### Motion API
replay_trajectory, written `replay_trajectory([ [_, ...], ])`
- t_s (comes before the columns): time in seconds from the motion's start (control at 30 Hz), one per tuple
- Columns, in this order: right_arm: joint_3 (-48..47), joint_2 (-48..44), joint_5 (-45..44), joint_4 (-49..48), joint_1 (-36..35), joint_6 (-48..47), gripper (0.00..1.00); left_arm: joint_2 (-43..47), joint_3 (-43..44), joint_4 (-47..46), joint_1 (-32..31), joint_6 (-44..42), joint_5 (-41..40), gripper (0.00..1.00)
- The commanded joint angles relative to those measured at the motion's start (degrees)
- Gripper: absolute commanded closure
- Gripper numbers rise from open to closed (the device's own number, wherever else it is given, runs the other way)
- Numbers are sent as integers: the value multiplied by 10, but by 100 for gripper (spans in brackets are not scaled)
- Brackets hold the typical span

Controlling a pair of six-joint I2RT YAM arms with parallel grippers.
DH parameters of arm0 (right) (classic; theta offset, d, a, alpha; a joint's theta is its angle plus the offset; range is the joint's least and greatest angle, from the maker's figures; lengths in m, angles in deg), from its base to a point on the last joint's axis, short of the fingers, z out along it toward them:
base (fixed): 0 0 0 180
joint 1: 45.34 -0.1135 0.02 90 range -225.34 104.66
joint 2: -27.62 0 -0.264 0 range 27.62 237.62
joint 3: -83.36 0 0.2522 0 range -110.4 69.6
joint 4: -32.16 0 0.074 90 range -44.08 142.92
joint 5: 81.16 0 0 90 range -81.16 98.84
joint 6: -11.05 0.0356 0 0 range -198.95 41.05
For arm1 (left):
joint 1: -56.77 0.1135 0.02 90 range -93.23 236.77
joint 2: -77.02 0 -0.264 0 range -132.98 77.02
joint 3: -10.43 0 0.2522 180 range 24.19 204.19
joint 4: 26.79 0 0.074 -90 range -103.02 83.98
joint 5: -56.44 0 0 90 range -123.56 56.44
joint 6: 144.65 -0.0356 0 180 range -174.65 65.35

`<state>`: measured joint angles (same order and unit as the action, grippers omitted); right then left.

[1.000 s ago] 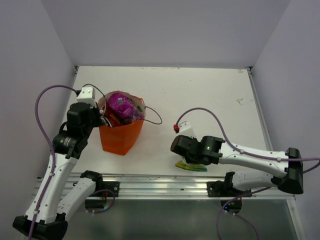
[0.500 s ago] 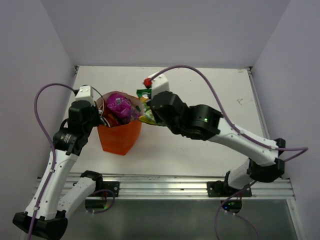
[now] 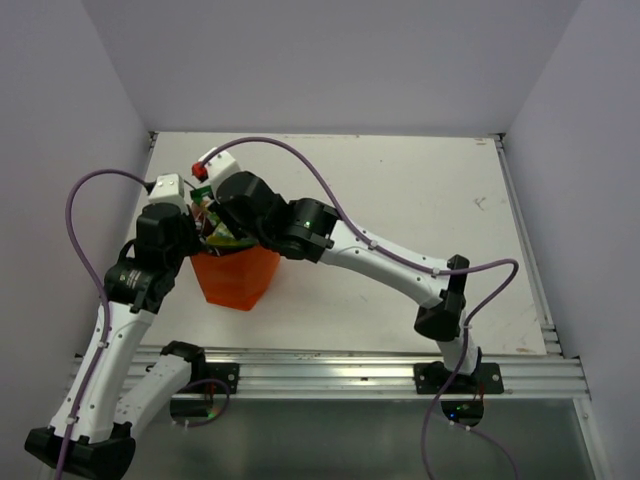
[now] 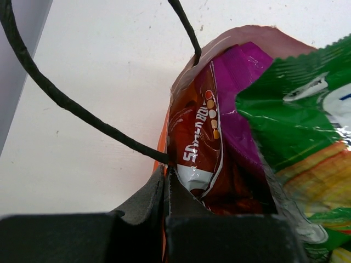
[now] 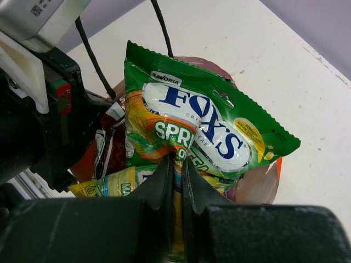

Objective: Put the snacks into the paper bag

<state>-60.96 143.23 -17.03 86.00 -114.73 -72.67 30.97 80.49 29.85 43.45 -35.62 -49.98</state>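
Observation:
The orange paper bag (image 3: 238, 282) stands upright at the table's left. My left gripper (image 4: 166, 174) is shut on its near rim, beside a dark cord handle (image 4: 71, 104). Inside the bag I see the red-brown snack packet (image 4: 197, 148) and the purple packet (image 4: 241, 104). My right gripper (image 5: 176, 163) is shut on the green-and-white snack packet (image 5: 203, 126) and holds it over the bag's mouth. The lower end of that packet is among the other snacks. The smaller yellow-green packet (image 5: 109, 183) lies just under it. In the top view the right wrist (image 3: 245, 205) covers the bag's opening.
The right arm (image 3: 400, 265) stretches diagonally across the white table (image 3: 420, 190) from its base at the near right. The left wrist (image 5: 38, 126) sits close against the bag's left side. Grey walls close off three sides of the table.
The right arm lifted the green-and-white packet from the table's near edge, swung it left and brought it over the bag's mouth. The left gripper kept hold of the rim.

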Motion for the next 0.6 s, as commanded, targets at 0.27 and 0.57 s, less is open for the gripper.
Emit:
replay_trajectory([
  [0.27,-3,72,86,-14,31,9,100,4,-5,82,-4,12,12,100],
  [0.57,1,118,110,17,34,14,100,8,-3,84,-4,10,10,100],
])
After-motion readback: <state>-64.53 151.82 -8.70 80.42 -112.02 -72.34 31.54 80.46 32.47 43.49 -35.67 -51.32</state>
